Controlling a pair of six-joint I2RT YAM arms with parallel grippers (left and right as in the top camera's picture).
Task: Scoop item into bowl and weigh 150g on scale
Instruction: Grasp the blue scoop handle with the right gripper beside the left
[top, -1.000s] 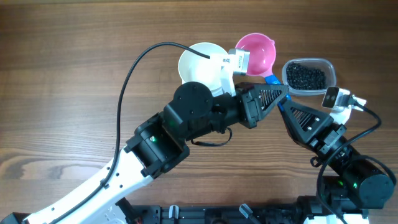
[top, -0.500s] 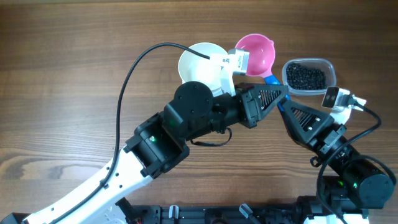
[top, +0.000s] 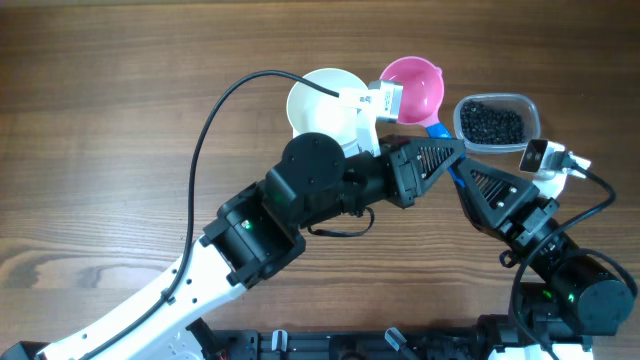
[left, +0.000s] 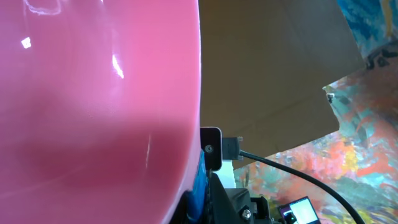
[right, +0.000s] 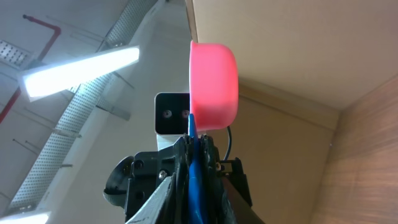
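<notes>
Wooden tabletop (top: 100, 100): pink scoop (top: 415, 85) between white bowl (top: 315, 95) and bean tub (top: 497, 122).

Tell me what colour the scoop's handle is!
Blue. The handle shows best in the right wrist view, under the pink cup.

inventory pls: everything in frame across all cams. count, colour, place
bowl: 1, white, top centre of table, partly under the left wrist
scoop: 1, pink cup with blue handle, between bowl and tub
tub: 1, clear, right of scoop
beans: many, black, in tub
scale: 1, white, under the bowl, partly visible
table: 1, brown wood
cable: 2, black, one arcs from each arm to its wrist
left gripper: 1, black, shut on scoop handle
right gripper: 1, black, on the same handle, further from the cup
</notes>
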